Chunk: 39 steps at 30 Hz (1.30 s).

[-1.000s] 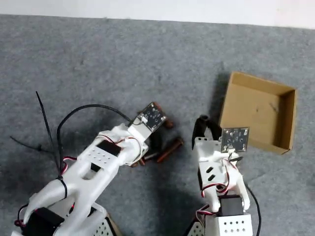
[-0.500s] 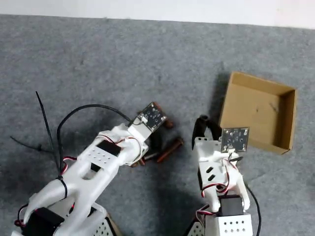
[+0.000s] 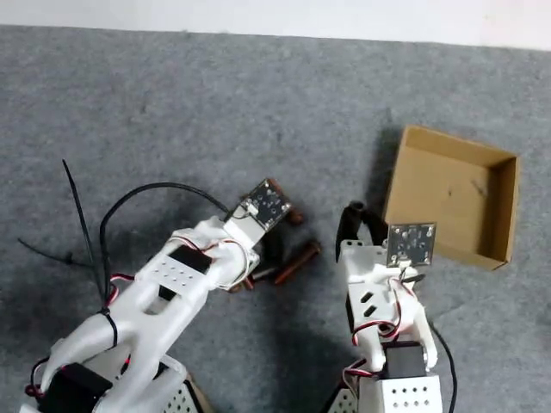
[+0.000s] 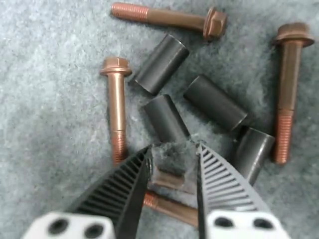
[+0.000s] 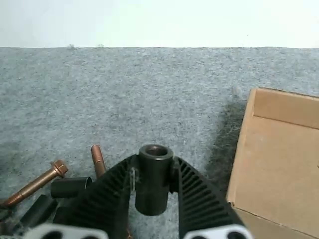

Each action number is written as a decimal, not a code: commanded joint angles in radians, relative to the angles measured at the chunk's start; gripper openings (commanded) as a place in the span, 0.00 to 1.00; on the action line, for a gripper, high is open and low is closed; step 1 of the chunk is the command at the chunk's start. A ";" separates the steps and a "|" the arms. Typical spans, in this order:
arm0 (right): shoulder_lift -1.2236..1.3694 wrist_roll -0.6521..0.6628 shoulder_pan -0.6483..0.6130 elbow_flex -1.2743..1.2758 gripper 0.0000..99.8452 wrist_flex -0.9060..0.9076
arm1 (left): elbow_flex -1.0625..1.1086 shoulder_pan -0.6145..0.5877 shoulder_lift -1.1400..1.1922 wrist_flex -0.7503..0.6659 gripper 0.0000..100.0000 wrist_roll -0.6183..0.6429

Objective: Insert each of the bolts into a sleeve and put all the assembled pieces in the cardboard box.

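Several copper bolts and dark sleeves lie loose on the grey mat. In the left wrist view, my left gripper (image 4: 172, 157) is down among them, its fingers part open over one bolt (image 4: 172, 180). Beyond it lie four sleeves (image 4: 215, 102) (image 4: 162, 62) and three bolts (image 4: 117, 104). My right gripper (image 5: 153, 169) holds a dark sleeve (image 5: 153, 152) upright above the mat, open end up. The cardboard box (image 3: 452, 194) sits to its right. In the high view the left gripper (image 3: 274, 248) is over the pile and the right gripper (image 3: 357, 225) beside it.
The bolts (image 4: 169, 17) (image 4: 289, 89) and sleeves ring the left gripper. A bolt (image 5: 37, 181) and a lying sleeve (image 5: 70, 186) sit beside the right gripper. Black cable ties (image 3: 77, 215) lie at the left. The box (image 5: 279, 154) holds nothing.
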 commanded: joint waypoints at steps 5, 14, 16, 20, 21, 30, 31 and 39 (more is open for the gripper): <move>-0.007 0.012 -0.005 0.054 0.01 -0.007 | -0.039 0.010 -0.012 -0.017 0.14 -0.005; -0.007 0.012 -0.005 0.054 0.01 -0.007 | -0.039 0.010 -0.012 -0.017 0.14 -0.005; -0.007 0.012 -0.005 0.054 0.01 -0.007 | -0.039 0.010 -0.012 -0.017 0.14 -0.005; -0.007 0.012 -0.005 0.054 0.01 -0.008 | -0.039 0.010 -0.012 -0.017 0.14 -0.005; -0.007 0.012 -0.005 0.054 0.01 -0.008 | -0.039 0.010 -0.012 -0.017 0.14 -0.005; -0.007 0.095 -0.005 0.051 0.01 -0.008 | -0.039 0.010 -0.012 -0.017 0.14 -0.005; -0.007 0.095 -0.005 0.051 0.01 -0.008 | -0.039 0.010 -0.012 -0.017 0.14 -0.005; -0.007 0.098 -0.005 0.051 0.01 -0.008 | -0.039 0.010 -0.012 -0.017 0.14 -0.005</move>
